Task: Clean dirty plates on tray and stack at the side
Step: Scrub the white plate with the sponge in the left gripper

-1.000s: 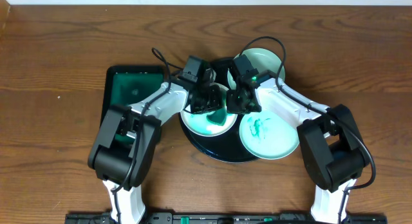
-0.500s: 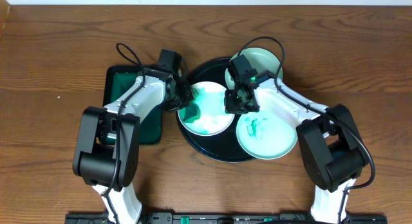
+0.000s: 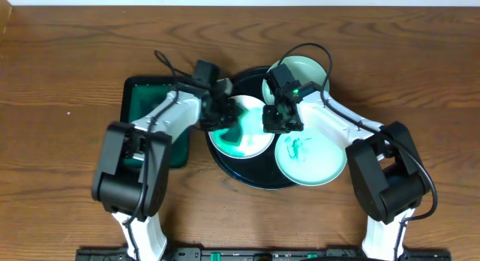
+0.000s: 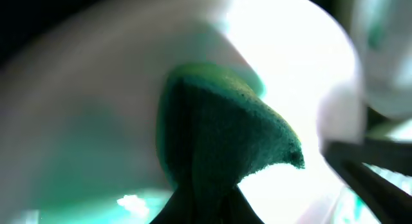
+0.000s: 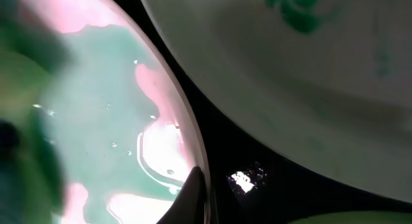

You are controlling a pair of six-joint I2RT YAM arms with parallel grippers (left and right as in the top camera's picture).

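Wipe smeared plate in quick strokes with sponge gripped in left tool, steadying rim with closed right tool.

plates: 3 | black tray: 1 | green tray: 1 | sponge: 1

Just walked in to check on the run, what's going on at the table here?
The left gripper is shut on a green sponge and presses it onto the left plate on the black tray. The right gripper pinches that plate's rim, apparently steadying it. The front plate carries green smears; the back plate looks clean. Nothing is stacked at the side yet.
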